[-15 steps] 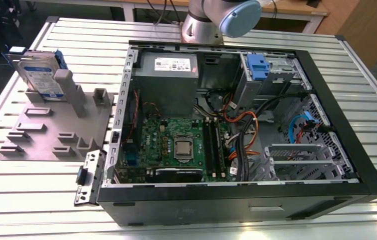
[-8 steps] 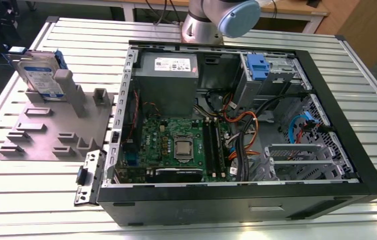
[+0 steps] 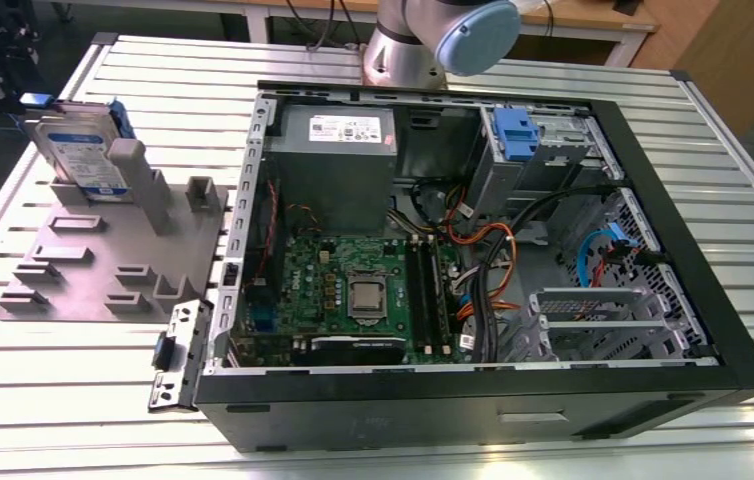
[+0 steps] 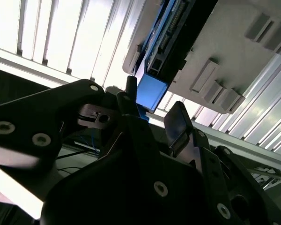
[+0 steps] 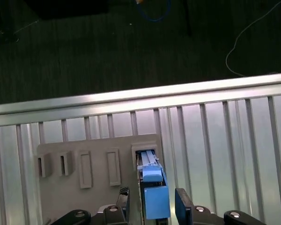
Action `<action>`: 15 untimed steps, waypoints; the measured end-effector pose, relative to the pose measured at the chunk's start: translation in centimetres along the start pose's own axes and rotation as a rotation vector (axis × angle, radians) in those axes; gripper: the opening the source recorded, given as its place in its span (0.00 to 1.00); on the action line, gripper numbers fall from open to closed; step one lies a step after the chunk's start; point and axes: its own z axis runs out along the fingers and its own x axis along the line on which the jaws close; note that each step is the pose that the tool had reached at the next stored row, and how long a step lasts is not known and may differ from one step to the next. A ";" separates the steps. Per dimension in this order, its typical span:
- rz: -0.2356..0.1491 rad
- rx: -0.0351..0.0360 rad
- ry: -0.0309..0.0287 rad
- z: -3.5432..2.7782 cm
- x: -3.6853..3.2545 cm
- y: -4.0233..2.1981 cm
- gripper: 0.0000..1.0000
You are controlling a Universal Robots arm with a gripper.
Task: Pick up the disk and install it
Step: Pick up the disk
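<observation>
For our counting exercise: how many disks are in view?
1: the disk stands upright in the grey holder beside the case; more may be hidden inside the case.

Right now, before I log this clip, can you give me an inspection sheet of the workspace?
Surface: slatted metal table carrying a grey fixture plate and an open computer case.
Job's things: the disk stands upright in a slot of the plate, not yet in the case.
Clutter: small metal bracket against the case's wall.
Grippers: gripper open, its fingers either side of the disk's blue end; contact cannot be told.
Cables: orange and black wires inside the case.
Surroundings: dark floor with a loose white cable.
</observation>
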 end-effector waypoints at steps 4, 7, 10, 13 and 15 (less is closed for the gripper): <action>-0.004 0.0000 0.0000 0.27 -0.24 0.10 0.51; -0.004 0.0000 -0.0001 0.47 -0.34 0.10 0.51; -0.005 0.0000 -0.0001 0.90 -0.33 0.15 0.51; -0.013 -0.0002 0.0000 1.36 -0.30 0.21 0.51; -0.024 0.0000 0.0000 1.65 -0.29 0.22 0.51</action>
